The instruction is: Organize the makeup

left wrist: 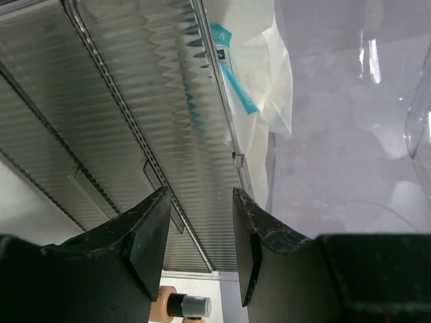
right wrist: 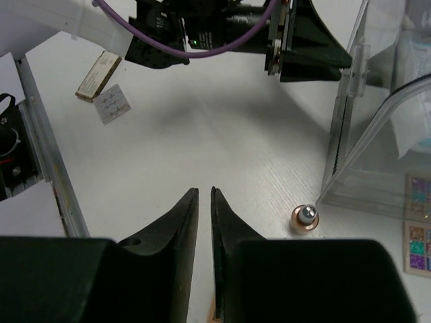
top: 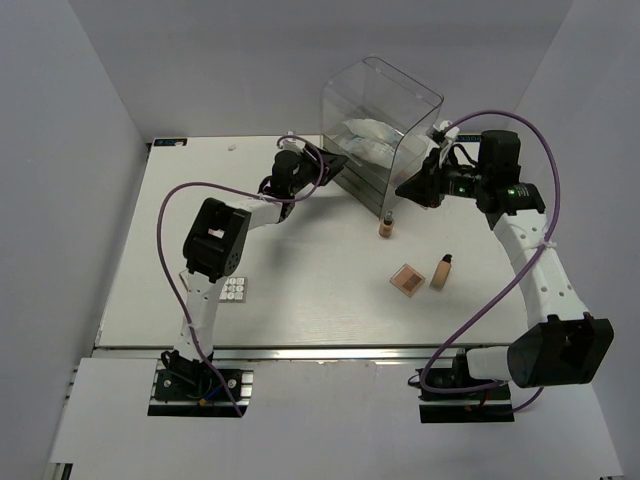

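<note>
A tan foundation bottle [top: 386,224] stands upright in front of the clear box [top: 400,100]; it also shows in the left wrist view [left wrist: 176,306] and the right wrist view [right wrist: 305,217]. A second bottle [top: 441,270] lies beside a square peach palette [top: 405,278]. A white grid palette [top: 236,289] lies by the left arm. White-and-blue packets [left wrist: 252,87] sit inside the box. My left gripper [top: 328,165] is open, its fingers [left wrist: 151,235] apart at the ridged grey drawer fronts [left wrist: 114,121], holding nothing. My right gripper [top: 412,190] hovers over the table right of the box, jaws almost together and empty [right wrist: 205,192].
The box has stacked grey drawers [top: 360,180] facing the left arm. Small colourful grid palettes [right wrist: 417,222] show at the right edge of the right wrist view. The left arm's purple cable [top: 180,200] loops over the table's left side. The table's metal front rail [top: 300,352] runs along the near edge.
</note>
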{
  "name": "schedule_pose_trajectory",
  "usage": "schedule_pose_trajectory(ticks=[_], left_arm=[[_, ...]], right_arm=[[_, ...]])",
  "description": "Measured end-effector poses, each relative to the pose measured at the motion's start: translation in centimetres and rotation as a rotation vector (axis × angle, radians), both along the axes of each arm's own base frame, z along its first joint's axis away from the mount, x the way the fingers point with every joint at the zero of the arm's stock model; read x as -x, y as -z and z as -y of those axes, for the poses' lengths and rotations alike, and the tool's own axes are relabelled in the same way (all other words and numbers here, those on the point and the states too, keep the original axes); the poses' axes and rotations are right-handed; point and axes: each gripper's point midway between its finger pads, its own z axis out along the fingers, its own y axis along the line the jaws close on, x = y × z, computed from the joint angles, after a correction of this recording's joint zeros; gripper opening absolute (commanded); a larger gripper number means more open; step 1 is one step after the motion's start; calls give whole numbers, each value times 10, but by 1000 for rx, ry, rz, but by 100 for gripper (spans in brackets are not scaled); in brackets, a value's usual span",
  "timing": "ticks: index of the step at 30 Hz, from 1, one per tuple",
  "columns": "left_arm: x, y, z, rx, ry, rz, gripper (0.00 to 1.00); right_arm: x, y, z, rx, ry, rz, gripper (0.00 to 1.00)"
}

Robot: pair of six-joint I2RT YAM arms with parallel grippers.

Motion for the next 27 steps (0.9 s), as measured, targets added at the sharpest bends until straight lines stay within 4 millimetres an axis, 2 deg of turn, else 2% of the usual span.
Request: schedule_pose_trajectory(ticks=[5,13,22,27], left_arm=[[-8,9,9,-13,10,-16,51],[-6,19,10,-48,19,-46,45],[-3,31,14,-96,33,-74,44],[-8,39,17,-105,39,-79,35]], right_arm=[[-7,-9,-2,-27,4,39,20],[-10,-7,-4,-46,14,30,20],[-14,-9,-5,-58,20,34,20],[-16,-8,-5,-66,24,19,21]])
